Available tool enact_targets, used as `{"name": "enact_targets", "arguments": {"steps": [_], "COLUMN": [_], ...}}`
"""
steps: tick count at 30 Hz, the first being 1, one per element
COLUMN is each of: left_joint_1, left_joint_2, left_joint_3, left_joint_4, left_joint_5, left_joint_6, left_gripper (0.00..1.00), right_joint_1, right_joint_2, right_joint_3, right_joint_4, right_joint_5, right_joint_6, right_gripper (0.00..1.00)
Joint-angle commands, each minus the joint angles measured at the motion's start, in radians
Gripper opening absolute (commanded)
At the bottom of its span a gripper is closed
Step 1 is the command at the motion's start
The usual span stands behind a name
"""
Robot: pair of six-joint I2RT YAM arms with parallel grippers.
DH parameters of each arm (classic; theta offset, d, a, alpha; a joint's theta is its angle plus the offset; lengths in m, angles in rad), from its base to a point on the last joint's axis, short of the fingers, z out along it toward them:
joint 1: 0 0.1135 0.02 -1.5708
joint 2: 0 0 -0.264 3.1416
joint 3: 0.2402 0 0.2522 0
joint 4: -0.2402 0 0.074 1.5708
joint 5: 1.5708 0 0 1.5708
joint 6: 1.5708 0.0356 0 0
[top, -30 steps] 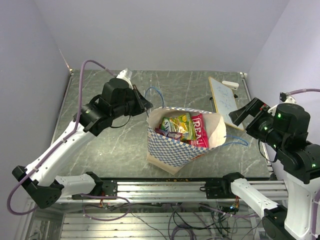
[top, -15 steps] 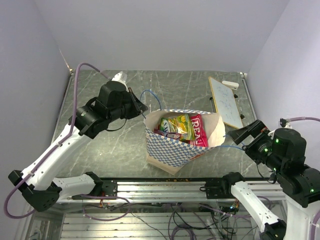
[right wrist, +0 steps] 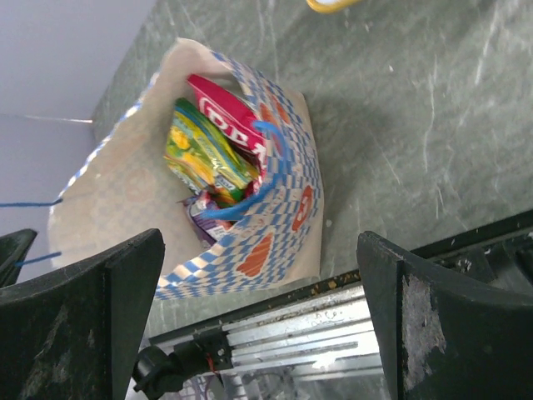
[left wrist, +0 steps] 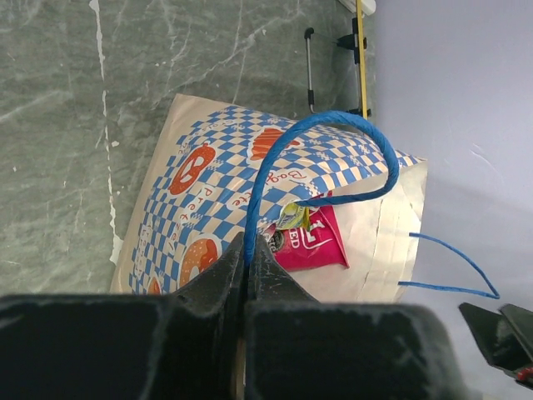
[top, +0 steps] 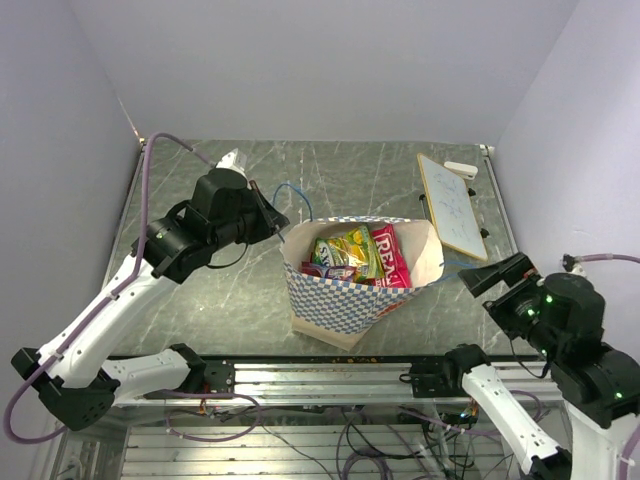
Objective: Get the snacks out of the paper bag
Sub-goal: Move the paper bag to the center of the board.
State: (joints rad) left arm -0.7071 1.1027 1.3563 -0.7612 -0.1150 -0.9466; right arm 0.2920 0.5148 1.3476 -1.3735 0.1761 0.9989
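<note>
Printed in blue script on the checkered outside of the paper bag (left wrist: 208, 179), from the left wrist: 2 slanting lines. Upper line starting roughly "Bage", lower line spaced out as "P r e" plus further letters; neither legible to the end. Beside the script, orange emblems, 1 shaped like a pretzel. On the red packet (left wrist: 321, 243) inside the bag: large white capitals, "ED" clear from the left wrist, "RE" plus 1 uncertain letter from the top view, the rest hidden. On the yellow-green packet (top: 345, 250): dark lettering, too blurred to read. On the white board (top: 452, 203): faint marks only, not legible.
</note>
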Motion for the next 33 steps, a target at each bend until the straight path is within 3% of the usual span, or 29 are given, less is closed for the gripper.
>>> {"name": "enact_targets", "arguments": {"steps": [1, 9, 13, 18, 22, 28, 33], "left_joint_1": [0.011, 0.012, 0.011, 0.012, 0.011, 0.012, 0.012], "left_joint_2": [-0.047, -0.064, -0.069, -0.073, -0.095, -0.116, -0.129], "left_joint_3": [-0.008, -0.037, -0.047, -0.059, -0.085, -0.089, -0.085], "left_joint_4": [0.062, 0.077, 0.093, 0.103, 0.113, 0.111, 0.111], "left_joint_5": [-0.015, 0.008, 0.012, 0.023, 0.021, 0.014, 0.005], "left_joint_6": [-0.027, -0.05, -0.06, -0.072, -0.09, -0.109, -0.153], "left_gripper": [0.07, 0.07, 0.07, 0.07, 0.07, 0.07, 0.07], "right_joint_1": [0.012, 0.01, 0.011, 0.012, 0.011, 0.011, 0.011], "right_joint_2": [-0.03, -0.068, -0.027, 0.012, 0.052, 0.082, 0.211], "right_joint_3": [-0.125, -0.269, -0.279, -0.31, -0.305, -0.307, -0.213], "right_joint_4": [0.088, 0.456, 0.497, 0.623, 0.624, 0.708, 0.813], "right_joint_5": [-0.001, -0.137, -0.134, -0.155, -0.135, -0.175, -0.279], "right_joint_6": [0.112, 0.128, 0.116, 0.13, 0.139, 0.113, -0.037], "right_gripper": [1.0, 0.82, 0.6, 0.52, 0.45, 0.03, 0.0]}}
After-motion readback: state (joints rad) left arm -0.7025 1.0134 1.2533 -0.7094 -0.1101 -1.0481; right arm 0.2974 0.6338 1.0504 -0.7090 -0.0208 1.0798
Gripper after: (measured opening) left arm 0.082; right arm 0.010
